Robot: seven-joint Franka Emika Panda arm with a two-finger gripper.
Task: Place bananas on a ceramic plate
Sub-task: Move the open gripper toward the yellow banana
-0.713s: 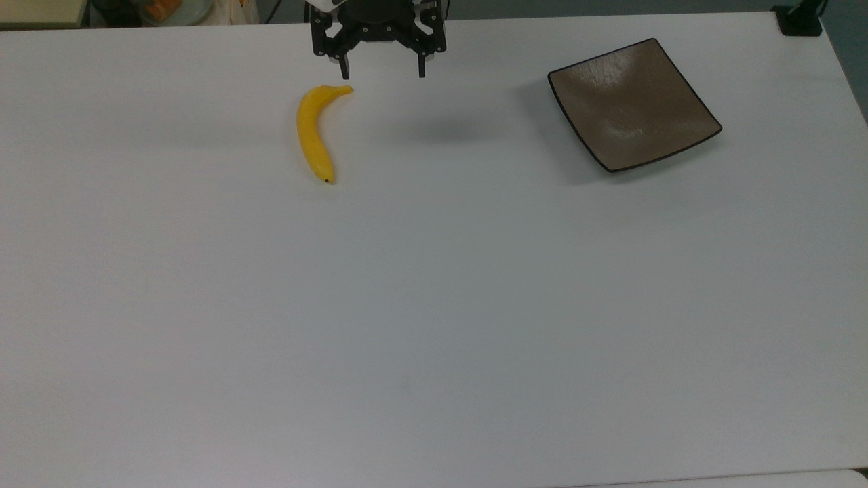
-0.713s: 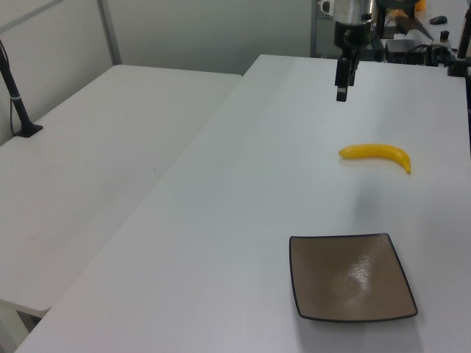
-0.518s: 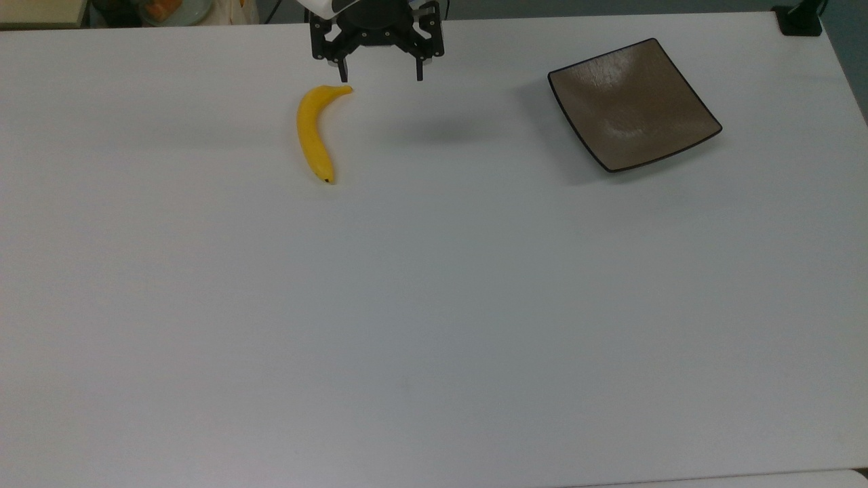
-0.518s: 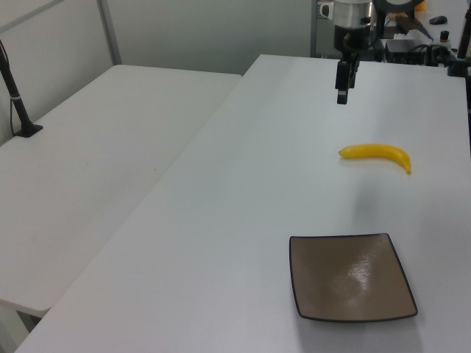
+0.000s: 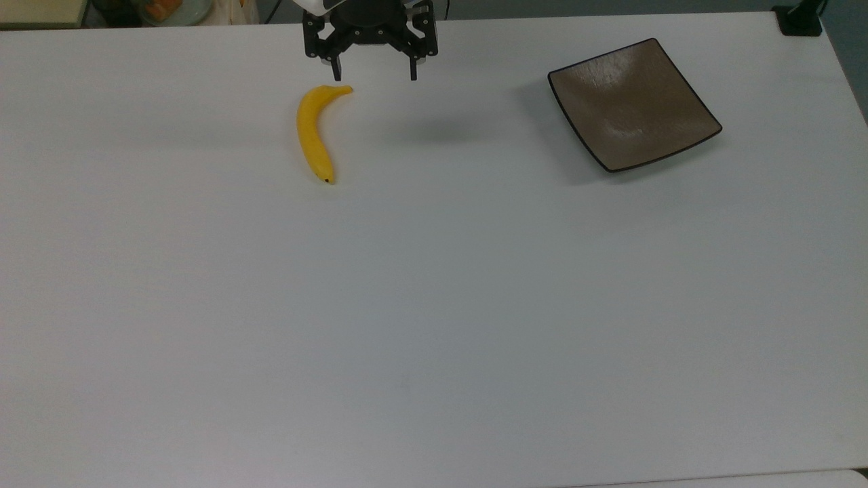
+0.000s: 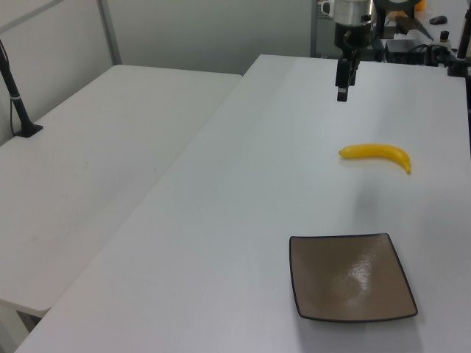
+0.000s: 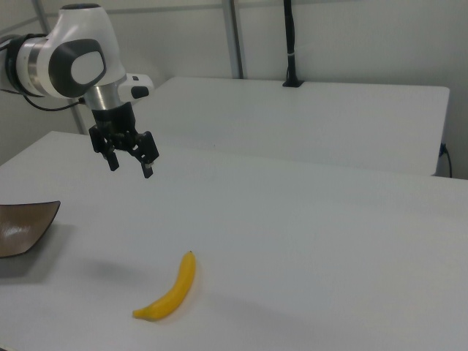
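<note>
A yellow banana (image 5: pixel 314 130) lies on the white table, left of centre near the far edge in the top view; it also shows in the left view (image 6: pixel 376 153) and the right view (image 7: pixel 171 289). The square brown ceramic plate (image 5: pixel 632 104) sits bare at the top view's right (image 6: pixel 352 277), with its edge at the right view's left (image 7: pixel 22 228). My gripper (image 5: pixel 374 72) hangs open and empty above the table, just beyond the banana's stem end, well above it in the right view (image 7: pixel 130 167) and the left view (image 6: pixel 342 94).
The white table (image 5: pixel 434 305) stretches wide toward the near edge. A second white table (image 6: pixel 96 162) adjoins it at the left view's left. A black stand (image 5: pixel 799 19) sits at the top view's far right corner. Clutter (image 5: pixel 163 9) lies beyond the far edge.
My gripper has shifted slightly toward the top view's left. Banana and plate have not moved.
</note>
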